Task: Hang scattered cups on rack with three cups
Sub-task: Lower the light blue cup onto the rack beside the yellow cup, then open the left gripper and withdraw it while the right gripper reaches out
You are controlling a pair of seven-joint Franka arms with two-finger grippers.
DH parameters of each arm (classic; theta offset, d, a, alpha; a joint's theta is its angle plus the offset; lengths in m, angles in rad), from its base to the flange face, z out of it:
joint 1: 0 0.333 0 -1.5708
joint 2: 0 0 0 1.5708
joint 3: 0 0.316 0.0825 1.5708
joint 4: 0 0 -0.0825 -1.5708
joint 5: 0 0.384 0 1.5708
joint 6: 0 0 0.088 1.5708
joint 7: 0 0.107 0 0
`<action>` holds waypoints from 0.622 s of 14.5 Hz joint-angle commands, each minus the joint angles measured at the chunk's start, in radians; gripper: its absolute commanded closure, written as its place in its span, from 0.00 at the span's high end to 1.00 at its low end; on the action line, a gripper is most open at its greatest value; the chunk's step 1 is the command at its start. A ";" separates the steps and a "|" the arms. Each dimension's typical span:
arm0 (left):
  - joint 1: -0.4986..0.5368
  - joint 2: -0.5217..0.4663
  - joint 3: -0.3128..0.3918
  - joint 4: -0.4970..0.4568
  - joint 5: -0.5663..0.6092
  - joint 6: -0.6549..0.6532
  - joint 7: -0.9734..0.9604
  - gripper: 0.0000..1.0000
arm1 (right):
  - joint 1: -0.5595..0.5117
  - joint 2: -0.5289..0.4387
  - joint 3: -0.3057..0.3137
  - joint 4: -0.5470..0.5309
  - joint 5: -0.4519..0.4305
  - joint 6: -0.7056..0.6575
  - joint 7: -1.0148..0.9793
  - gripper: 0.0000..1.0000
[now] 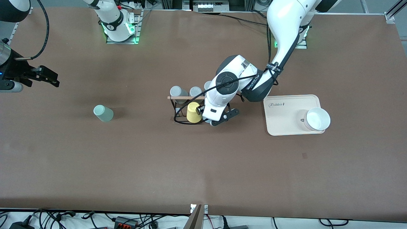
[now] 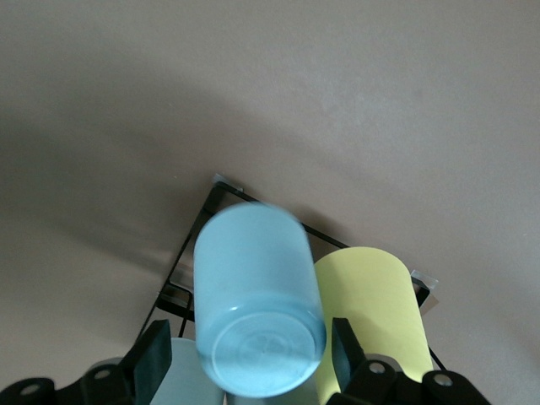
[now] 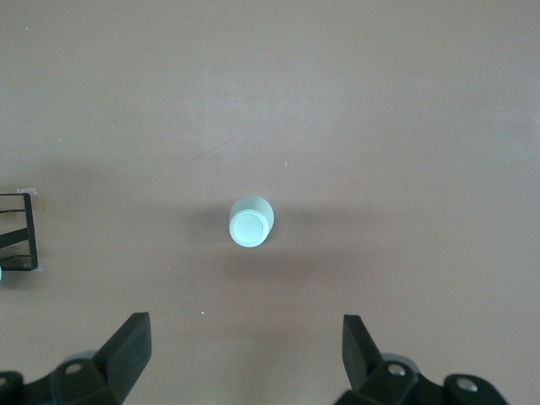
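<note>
The rack (image 1: pixel 181 109) stands mid-table, with a wooden rod (image 1: pixel 186 97) across its top. It also shows in the left wrist view (image 2: pixel 198 253). A light blue cup (image 2: pixel 257 304) sits base-up on the rack beside the yellow cup (image 2: pixel 371 304). My left gripper (image 2: pixel 251 363) is open, with a finger on each side of the blue cup and gaps showing. In the front view the left gripper (image 1: pixel 219 119) hides that cup. The mint green cup (image 1: pixel 103 113) stands base-up on the table toward the right arm's end. My right gripper (image 3: pixel 245 354) is open and empty, high over the mint cup (image 3: pixel 251 221).
The yellow cup (image 1: pixel 194 112) and grey cups (image 1: pixel 176 92) hang on the rack. A cream tray (image 1: pixel 286 124) with a white mug (image 1: pixel 314 119) lies toward the left arm's end. The right gripper (image 1: pixel 51 78) is at the front view's left side.
</note>
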 commanded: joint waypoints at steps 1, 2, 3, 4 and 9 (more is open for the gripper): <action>0.006 -0.046 0.014 0.008 0.005 -0.051 -0.003 0.94 | -0.002 0.001 0.001 0.006 0.003 -0.009 -0.002 1.00; 0.013 -0.057 0.014 0.008 0.005 -0.072 -0.002 0.94 | -0.002 0.001 0.001 0.006 0.003 -0.004 -0.001 1.00; 0.030 -0.075 0.014 0.009 0.006 -0.092 0.001 0.97 | -0.001 0.002 0.001 0.006 0.003 -0.007 -0.001 1.00; 0.052 -0.095 0.014 0.009 0.006 -0.106 0.006 1.00 | -0.002 0.002 0.001 0.006 0.003 -0.006 -0.001 1.00; 0.194 -0.228 0.014 0.003 0.029 -0.288 0.222 1.00 | -0.004 0.021 0.000 0.006 0.003 -0.006 -0.001 1.00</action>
